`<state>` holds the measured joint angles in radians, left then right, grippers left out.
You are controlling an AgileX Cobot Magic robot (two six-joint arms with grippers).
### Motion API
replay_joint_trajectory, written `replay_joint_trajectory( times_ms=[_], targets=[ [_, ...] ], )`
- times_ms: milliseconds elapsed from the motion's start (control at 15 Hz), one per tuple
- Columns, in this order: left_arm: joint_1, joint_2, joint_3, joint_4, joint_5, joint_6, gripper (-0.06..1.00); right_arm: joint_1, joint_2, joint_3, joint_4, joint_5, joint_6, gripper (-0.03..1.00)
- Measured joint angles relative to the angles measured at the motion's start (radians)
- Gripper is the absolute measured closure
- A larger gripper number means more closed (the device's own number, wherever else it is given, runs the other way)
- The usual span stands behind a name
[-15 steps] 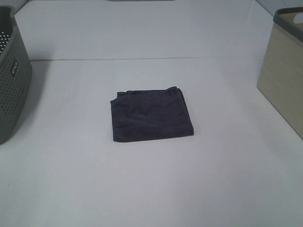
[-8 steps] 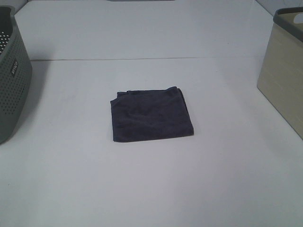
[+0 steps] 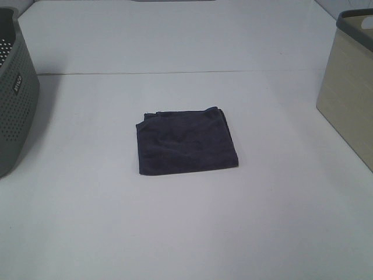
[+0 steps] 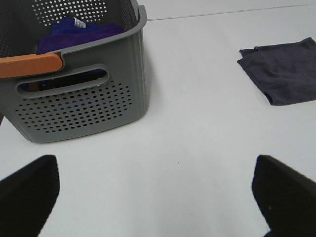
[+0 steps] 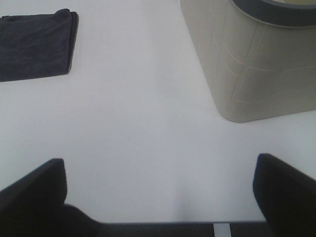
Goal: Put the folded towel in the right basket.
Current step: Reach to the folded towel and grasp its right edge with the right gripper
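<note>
Lying flat on the table point(image 3: 186, 233), the folded towel point(image 3: 186, 142) sat untouched; the beige right basket point(image 3: 349, 99) stood well to its right, a grey basket point(image 3: 14, 99) well to its left. The left gripper point(image 4: 157, 195) and right gripper point(image 5: 159, 195) hung apart from it, jaws spread wide.

bright, even light | soft faint shadows | slightly hazy
</note>
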<state>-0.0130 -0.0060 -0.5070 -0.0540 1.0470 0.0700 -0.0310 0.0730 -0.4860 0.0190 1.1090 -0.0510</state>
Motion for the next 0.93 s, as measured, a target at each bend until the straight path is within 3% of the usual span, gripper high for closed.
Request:
replay_joint_trajectory(
  times_ms=[267, 467, 667, 800, 933],
  targets=[
    [0.000, 0.000, 0.000, 0.000, 0.000, 0.000, -0.05, 0.000, 0.516, -0.380, 0.088, 0.099, 0.000, -0.01],
    [0.000, 0.000, 0.000, 0.000, 0.000, 0.000, -0.05, 0.000, 0.831, -0.622, 0.134, 0.101, 0.000, 0.00],
    [0.000, 0.000, 0.000, 0.000, 0.000, 0.000, -0.05, 0.000, 1.051, -0.686, 0.286, 0.069, -0.057, 0.00],
    [0.000, 0.000, 0.000, 0.000, 0.000, 0.000, -0.05, 0.005, 1.219, -0.688, 0.467, -0.019, -0.137, 0.00],
    [0.000, 0.000, 0.000, 0.000, 0.000, 0.000, -0.05, 0.043, 1.356, -0.689, 0.539, -0.089, -0.186, 0.00]
  ],
)
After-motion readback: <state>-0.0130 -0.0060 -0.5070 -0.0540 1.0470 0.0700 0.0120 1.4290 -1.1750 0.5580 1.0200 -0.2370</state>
